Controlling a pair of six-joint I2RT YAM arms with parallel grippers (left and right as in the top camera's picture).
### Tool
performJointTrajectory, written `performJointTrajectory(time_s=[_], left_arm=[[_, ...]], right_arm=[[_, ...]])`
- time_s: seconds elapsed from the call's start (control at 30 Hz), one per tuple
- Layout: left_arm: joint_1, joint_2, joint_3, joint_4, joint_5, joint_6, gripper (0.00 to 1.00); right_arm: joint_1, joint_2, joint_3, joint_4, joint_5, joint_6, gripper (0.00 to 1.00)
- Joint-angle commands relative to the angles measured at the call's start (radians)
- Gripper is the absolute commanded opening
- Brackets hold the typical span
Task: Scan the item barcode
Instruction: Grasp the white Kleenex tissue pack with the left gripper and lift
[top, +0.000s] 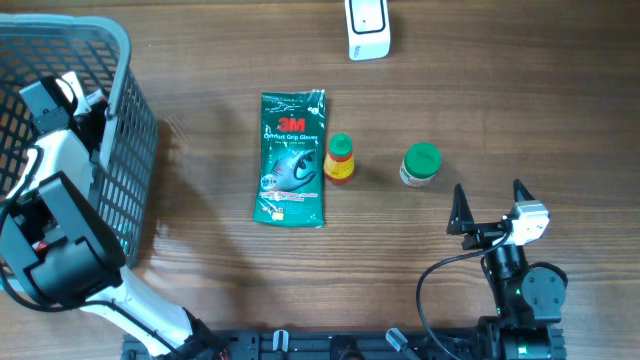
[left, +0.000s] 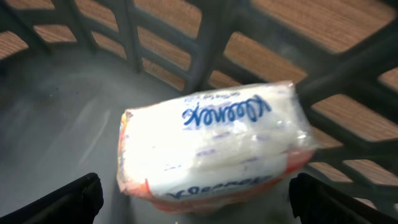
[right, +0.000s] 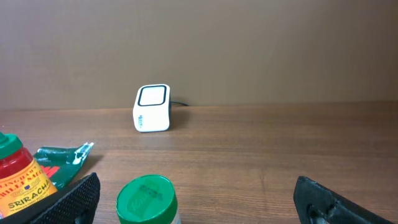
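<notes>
My left gripper is down inside the grey basket, open. A white Kleenex tissue pack with an orange edge lies on the basket floor between its two fingers, and neither finger touches it. No barcode shows on the pack. The white barcode scanner stands at the far edge of the table; in the right wrist view the scanner faces my right gripper. That gripper hovers open and empty near the front right.
A green 3M glove pack, a sriracha bottle and a green-lidded jar lie mid-table. The jar sits just ahead of the right fingers. The basket's mesh wall surrounds the left arm.
</notes>
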Motion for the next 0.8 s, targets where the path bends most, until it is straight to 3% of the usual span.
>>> performJointTrajectory(time_s=[0.0,0.13,0.5,0.77], left_arm=[[-0.003,0.021,-0.008,0.019,0.015,0.023,0.98],[-0.003,0.021,-0.008,0.04,0.015,0.022,0.88],[-0.005,0.037,-0.008,0.092,0.016,0.019,0.99],[-0.02,0.075,-0.008,0.152,0.032,0.019,0.95]], right_arm=[[0.003,0.0,-0.001,0.003,0.005,-0.011,1.0],[0.003,0.0,-0.001,0.003,0.005,-0.011,1.0],[0.003,0.0,-0.001,0.003,0.005,-0.011,1.0],[0.003,0.0,-0.001,0.003,0.005,-0.011,1.0]])
